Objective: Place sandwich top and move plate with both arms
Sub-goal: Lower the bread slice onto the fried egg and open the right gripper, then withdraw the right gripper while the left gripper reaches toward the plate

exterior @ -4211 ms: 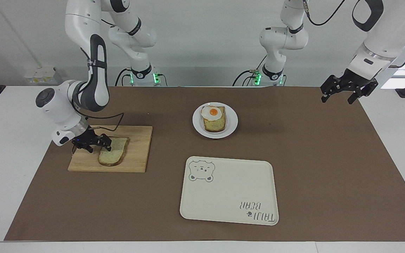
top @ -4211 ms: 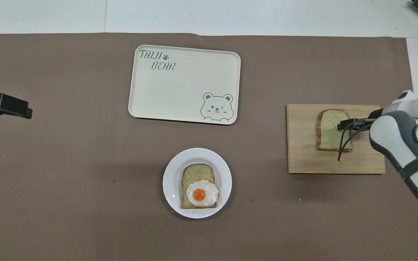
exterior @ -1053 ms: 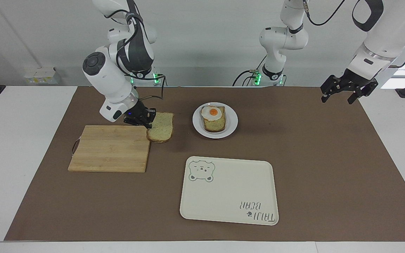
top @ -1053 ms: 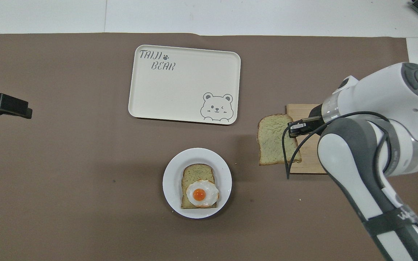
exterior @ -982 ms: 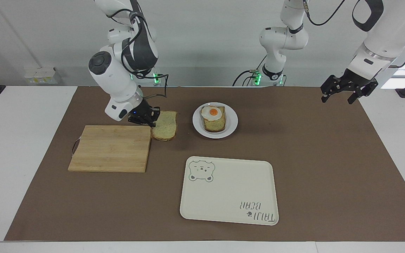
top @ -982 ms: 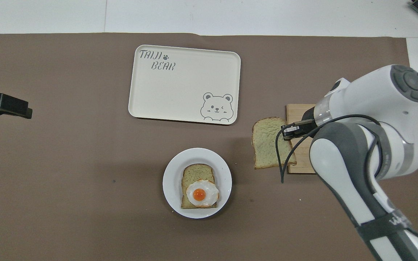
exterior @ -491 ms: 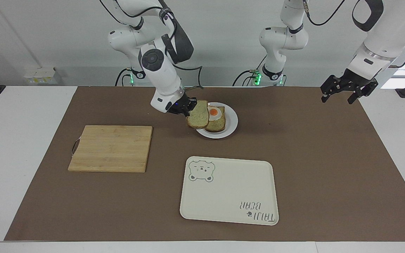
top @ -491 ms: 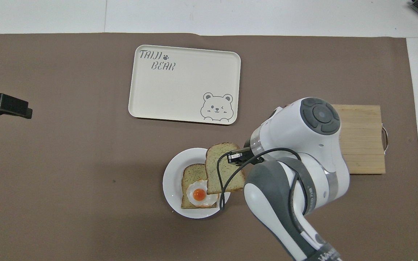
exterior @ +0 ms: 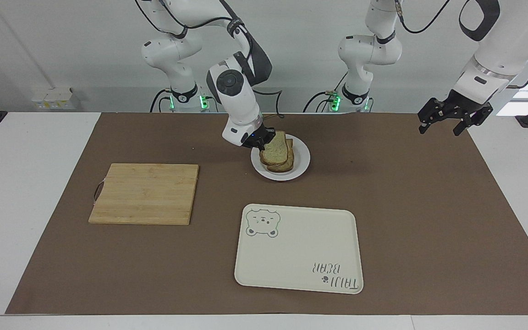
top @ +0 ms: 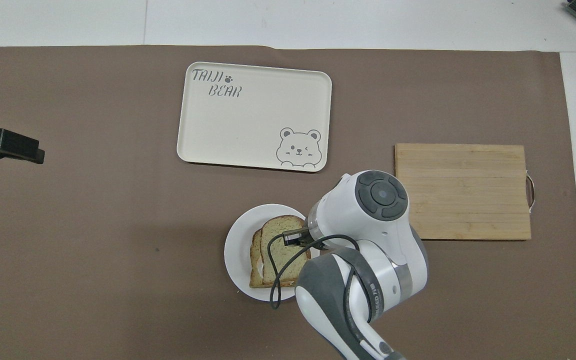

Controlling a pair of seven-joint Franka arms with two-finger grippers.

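My right gripper (exterior: 260,141) (top: 294,239) is shut on one edge of the sandwich top (exterior: 275,149) (top: 281,244), a speckled tan slice with a brown crust. It holds the slice slightly tilted over the white plate (exterior: 304,160) (top: 235,246). The slice covers most of the other bread slice (exterior: 286,165) (top: 255,260) on that plate, and the egg is hidden. Whether the two slices touch I cannot tell. My left gripper (exterior: 443,124) (top: 18,148) waits open and empty above the left arm's end of the brown mat.
A cream tray with a bear drawing (exterior: 298,247) (top: 254,117) lies farther from the robots than the plate. A bare wooden cutting board (exterior: 145,193) (top: 462,192) lies toward the right arm's end. A brown mat covers the table.
My right gripper has carried the sandwich top from the cutting board's edge across to the plate and lowered it over the egg slice. The left arm has not moved.
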